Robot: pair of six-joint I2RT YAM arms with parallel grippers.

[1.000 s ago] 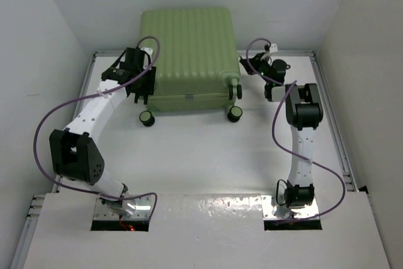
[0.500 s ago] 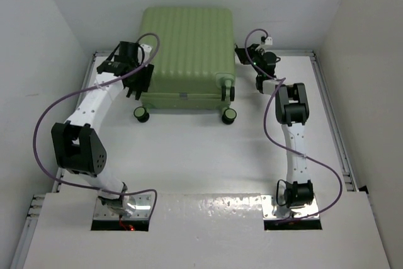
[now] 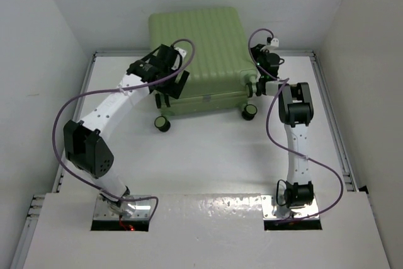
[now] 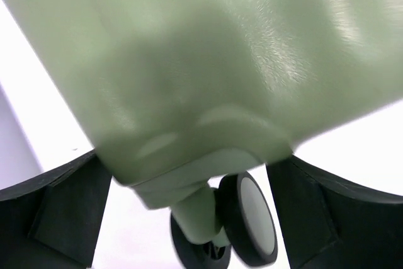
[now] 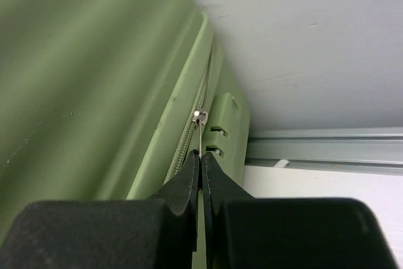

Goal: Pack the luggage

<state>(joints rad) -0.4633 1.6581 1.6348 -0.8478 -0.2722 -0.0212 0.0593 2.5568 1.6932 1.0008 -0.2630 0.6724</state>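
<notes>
We see the large light-green ribbed hard-shell suitcase (image 3: 198, 55) at the far middle of the white bench (image 3: 208, 155). It is closed, with its ribbed shell turned up towards the overhead camera and its wheeled end facing the arm bases. One small black wheel (image 3: 162, 123) shows below its near left corner and another small black wheel (image 3: 249, 111) below its near right corner. The left jaws are at that near left corner and stand wide apart. In the left wrist view one black finger (image 4: 63, 209) lies to either side of the blurred green corner, with the wheel just below and between them; we cannot tell whether the fingers touch the shell. The right jaws are at the suitcase's right side, pressed together and clamped on a small silver metal zipper pull (image 5: 199, 131). The pull sticks out past the black fingertips (image 5: 186, 177) along the green zipper track (image 5: 186, 140) in the shell's seam. A small green moulded block (image 5: 228, 121) sits just beside the track, and a grey metal rail (image 5: 327, 149) runs along the bench edge near it.
</notes>
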